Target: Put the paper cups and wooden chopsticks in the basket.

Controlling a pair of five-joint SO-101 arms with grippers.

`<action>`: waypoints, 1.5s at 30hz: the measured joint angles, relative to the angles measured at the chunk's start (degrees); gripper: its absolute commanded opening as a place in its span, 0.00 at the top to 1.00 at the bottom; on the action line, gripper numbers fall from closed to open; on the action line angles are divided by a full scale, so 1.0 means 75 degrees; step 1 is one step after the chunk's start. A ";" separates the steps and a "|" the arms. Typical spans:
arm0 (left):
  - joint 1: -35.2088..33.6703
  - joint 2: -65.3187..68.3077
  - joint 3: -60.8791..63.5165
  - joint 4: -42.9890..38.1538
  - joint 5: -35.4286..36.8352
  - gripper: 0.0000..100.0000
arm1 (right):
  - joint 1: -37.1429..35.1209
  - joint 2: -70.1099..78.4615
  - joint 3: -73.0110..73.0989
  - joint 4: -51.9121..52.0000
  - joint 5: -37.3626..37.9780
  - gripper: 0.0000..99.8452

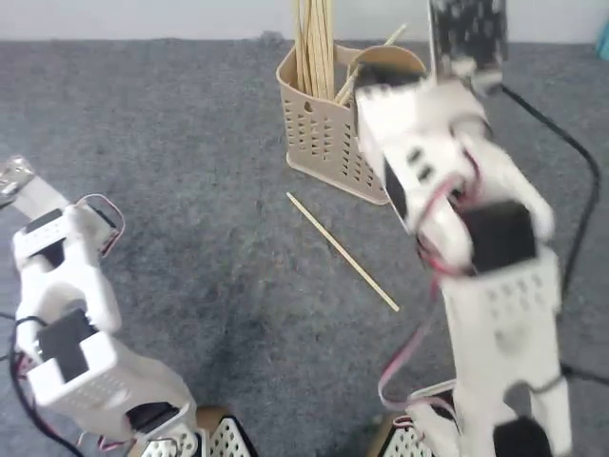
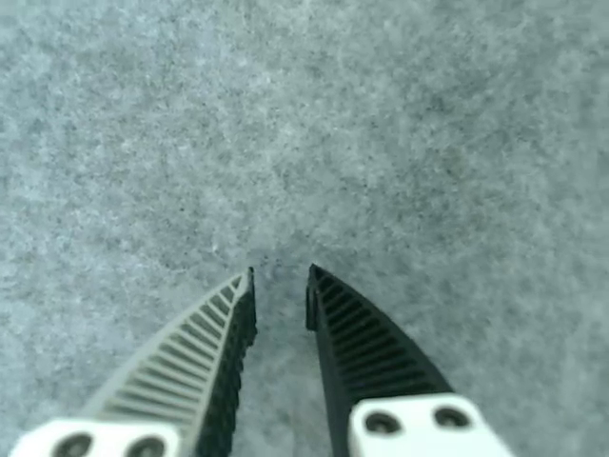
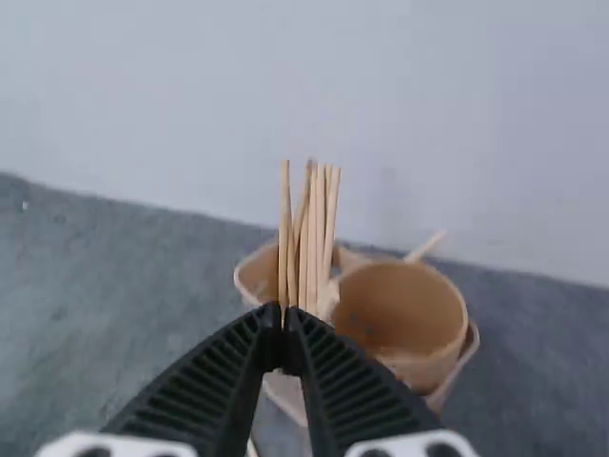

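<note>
A beige slotted basket (image 1: 328,143) stands at the back of the grey carpet and holds a bundle of upright wooden chopsticks (image 1: 314,48) and a brown paper cup (image 3: 404,314). One loose chopstick (image 1: 343,251) lies slanted on the carpet in front of the basket. My right arm (image 1: 447,181) is raised beside the basket. Its gripper (image 3: 282,319) is shut and faces the basket (image 3: 257,281) and the bundle (image 3: 314,228). One stick lines up with its tips, but it is not held. My left gripper (image 2: 281,276) is open over bare carpet.
The left arm (image 1: 67,286) stands at the near left, well away from the basket. A black cable (image 1: 571,152) runs along the right side. A pale wall rises behind the basket. Open carpet lies between the arms.
</note>
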 measured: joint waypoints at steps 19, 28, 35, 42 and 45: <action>0.4724 -0.3610 0.1407 0.0598 0.0949 0.91 | 0.2051 -0.4489 0.3774 0.4806 0.0293 0.99; 0.6341 -0.2204 0.0199 0.1149 0.1887 0.91 | 0.2731 -0.7807 0.7830 0.3528 0.1512 0.99; 0.6470 -0.0504 -0.1160 0.1664 0.2426 0.91 | 0.3012 -0.6646 0.8334 0.3223 0.2684 0.99; 0.6470 0.0387 -0.1934 0.1664 0.2848 0.73 | 0.3810 -0.3798 1.0151 0.0164 0.2837 0.99; 0.6470 0.0762 -0.1969 0.1664 0.3388 0.72 | 0.3821 -0.2872 1.0807 -0.1055 0.2825 0.99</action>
